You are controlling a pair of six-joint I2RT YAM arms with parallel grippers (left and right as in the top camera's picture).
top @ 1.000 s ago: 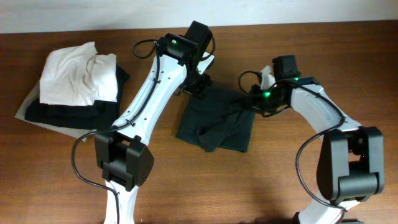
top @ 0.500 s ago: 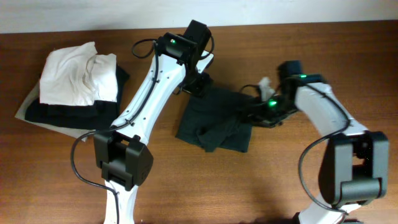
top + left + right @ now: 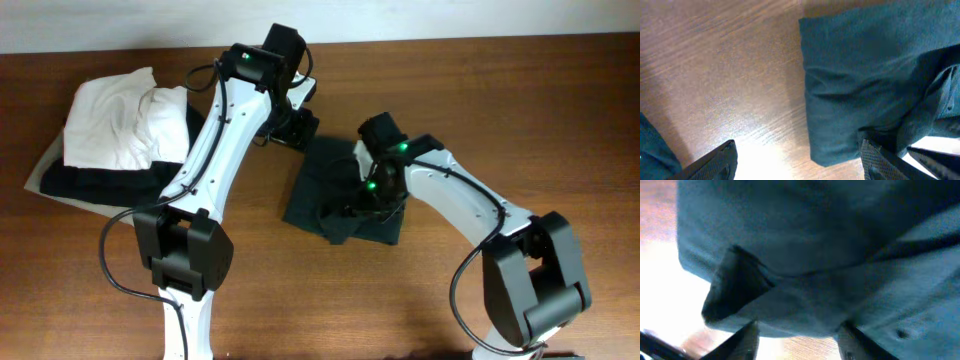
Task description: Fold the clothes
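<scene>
The clothes include one dark teal T-shirt [image 3: 330, 190], folded into a rumpled rectangle in the middle of the table. My left gripper [image 3: 297, 128] hovers just off its back left corner. In the left wrist view the left gripper [image 3: 799, 162] stands wide open over bare wood, with the shirt's folded edge [image 3: 865, 90] near its right finger. My right gripper [image 3: 360, 200] is over the shirt's right half. In the right wrist view the right gripper [image 3: 799, 342] is open, with the shirt's folds [image 3: 815, 255] just beyond its fingertips and wood showing between them.
A folded white garment [image 3: 110, 125] lies at the back left on a dark cloth [image 3: 110, 182] and a beige one [image 3: 38, 170]. Brown wooden tabletop [image 3: 500, 90] surrounds the shirt. The table's back edge meets a pale wall.
My right gripper has swung left from the shirt's right edge to over its middle, and its jaws have opened. My left arm has drawn back and left off the shirt's corner.
</scene>
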